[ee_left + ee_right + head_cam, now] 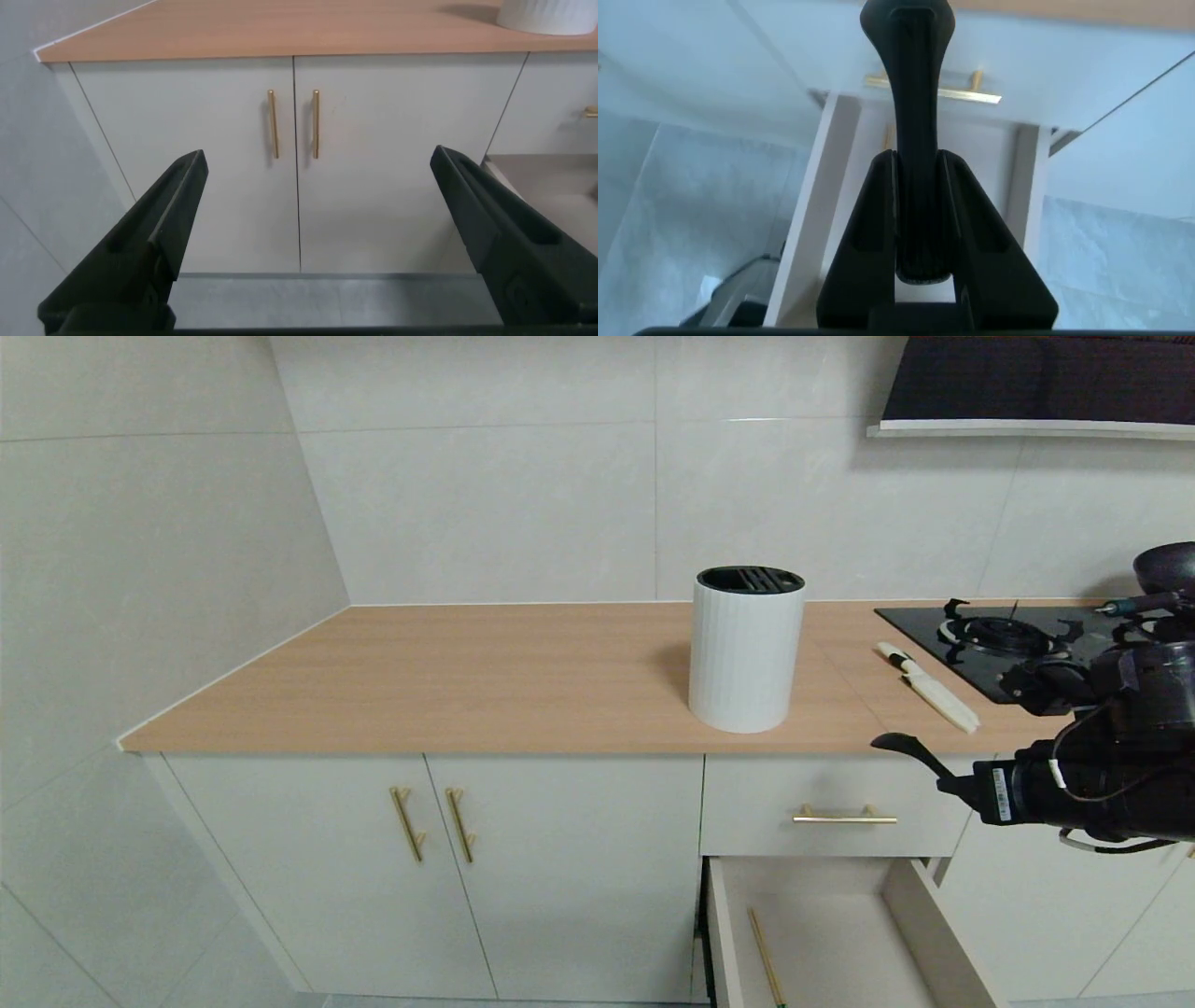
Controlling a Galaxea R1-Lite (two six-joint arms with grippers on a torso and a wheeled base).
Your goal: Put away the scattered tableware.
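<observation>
- Your right pincer is clamped on the black utensil handle. It holds the handle out in front of the counter's front edge, toward the stove end.
- Below the handle you have the open drawer, with one chopstick lying along its left side.
- Above that drawer you can see a closed one with a brass pull.
- On the counter a white knife lies between the knife block and the gas stove, apart from both.
- The white ribbed block stands upright near the front edge.
- Your left pincer is held low with its fingers wide apart, facing the cabinet doors and their brass handles.
</observation>
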